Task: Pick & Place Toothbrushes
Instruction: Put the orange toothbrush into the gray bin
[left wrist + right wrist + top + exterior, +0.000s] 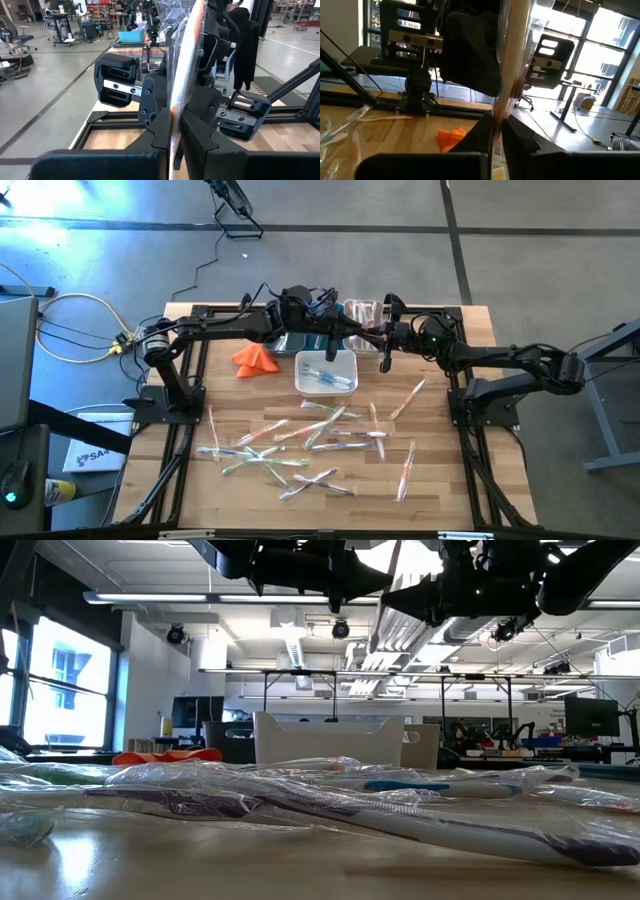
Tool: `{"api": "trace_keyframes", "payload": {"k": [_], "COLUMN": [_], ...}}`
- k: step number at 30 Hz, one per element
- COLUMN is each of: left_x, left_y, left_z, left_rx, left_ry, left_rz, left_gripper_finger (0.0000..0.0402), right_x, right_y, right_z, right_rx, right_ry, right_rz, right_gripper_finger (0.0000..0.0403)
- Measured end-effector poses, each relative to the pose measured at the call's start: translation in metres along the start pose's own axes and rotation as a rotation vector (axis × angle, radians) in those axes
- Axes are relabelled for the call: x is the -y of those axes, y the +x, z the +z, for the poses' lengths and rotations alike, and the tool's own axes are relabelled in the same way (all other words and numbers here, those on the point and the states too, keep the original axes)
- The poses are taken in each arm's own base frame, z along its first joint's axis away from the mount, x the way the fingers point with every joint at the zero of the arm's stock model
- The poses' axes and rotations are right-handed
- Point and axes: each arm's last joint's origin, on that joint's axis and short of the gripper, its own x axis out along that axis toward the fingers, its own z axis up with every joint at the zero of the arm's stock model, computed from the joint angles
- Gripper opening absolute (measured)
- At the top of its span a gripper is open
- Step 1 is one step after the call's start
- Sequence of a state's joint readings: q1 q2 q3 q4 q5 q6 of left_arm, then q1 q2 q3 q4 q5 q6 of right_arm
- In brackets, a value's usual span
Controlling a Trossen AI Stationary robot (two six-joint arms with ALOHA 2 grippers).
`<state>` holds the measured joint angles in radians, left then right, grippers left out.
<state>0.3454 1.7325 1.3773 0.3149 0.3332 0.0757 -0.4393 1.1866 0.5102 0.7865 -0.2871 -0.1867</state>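
- You are holding one wrapped toothbrush (pixel 186 75) between both arms; the left gripper (pixel 175 132) is pinching it with fingers closed, and the right gripper (pixel 496 131) is clamped on the same piece (a handover, I judge).
- The white bin (pixel 327 372) is sitting just below the left gripper; it is already carrying a few blue-handled brushes.
- Most of the work is remaining; the loose toothbrushes (pixel 300 442) are lying scattered on the table (pixel 180 495), well nearer you than either gripper.
- The orange cloth (pixel 255 359) is lying beside the bin, under the left arm.
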Motion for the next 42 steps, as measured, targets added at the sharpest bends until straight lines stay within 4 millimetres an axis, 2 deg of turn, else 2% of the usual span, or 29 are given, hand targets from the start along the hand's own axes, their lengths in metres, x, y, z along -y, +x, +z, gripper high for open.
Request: {"api": "trace_keyframes", "payload": {"k": [5, 12, 17, 29, 34, 38, 42], "left_x": [0.000, -0.001, -0.001, -0.002, -0.008, -0.004, 0.000], "left_y": [0.000, 0.000, 0.000, -0.002, -0.015, -0.033, -0.056], "left_z": [0.000, -0.002, -0.003, -0.010, -0.014, -0.012, -0.023], "left_rx": [-0.001, -0.019, -0.032, -0.103, -0.178, -0.114, -0.053], "left_ry": [-0.001, -0.010, -0.015, -0.040, -0.028, 0.045, 0.075], "left_rz": [0.001, 0.011, 0.011, 0.007, -0.065, -0.073, -0.040], "left_gripper_finger": [0.0038, 0.0129, 0.0160, 0.0167, 0.0167, 0.0167, 0.0167], "right_x": [0.000, 0.000, 0.000, -0.001, 0.002, 0.007, 0.012], "right_y": [0.000, 0.000, 0.000, 0.000, -0.001, -0.002, -0.004], "right_z": [0.000, 0.001, 0.001, -0.003, -0.002, -0.007, -0.009], "right_rx": [0.002, 0.012, 0.009, -0.028, -0.030, -0.077, -0.094], "right_ry": [-0.002, -0.008, -0.007, 0.004, 0.005, 0.013, 0.029], "right_rz": [-0.001, 0.005, 0.007, 0.010, -0.024, -0.069, -0.094], "right_gripper_finger": [0.0020, 0.0019, 0.0019, 0.0019, 0.0019, 0.0019, 0.0019]}}
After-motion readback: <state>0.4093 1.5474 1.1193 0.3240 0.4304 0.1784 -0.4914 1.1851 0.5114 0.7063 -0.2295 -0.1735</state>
